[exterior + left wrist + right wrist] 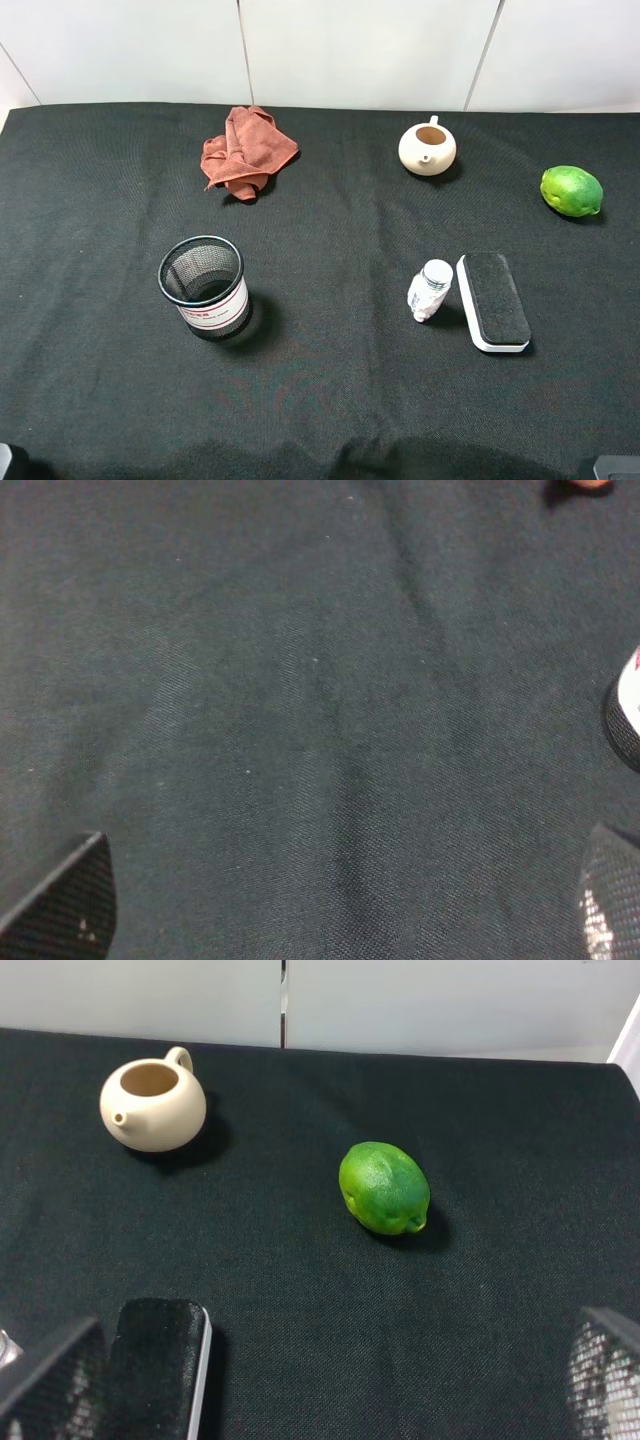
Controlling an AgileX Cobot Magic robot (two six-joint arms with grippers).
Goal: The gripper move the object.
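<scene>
The small clear bottle (430,288) with a white-silver cap and pale contents stands upright on the black cloth, right of centre, just to the left of a blackboard eraser (492,300). My left gripper (340,900) is open and empty over bare cloth, with the fingertips (70,900) far apart. My right gripper (328,1375) is open and empty, near the eraser (160,1360). In the exterior high view only small grey bits of the arms show at the bottom corners. Both grippers are well apart from the bottle.
A black mesh cup (205,285) stands left of centre; its edge shows in the left wrist view (625,715). A rust-red cloth (245,150) lies at the back left. A cream teapot (427,148) (152,1098) and a green lime (571,190) (384,1187) are at the back right.
</scene>
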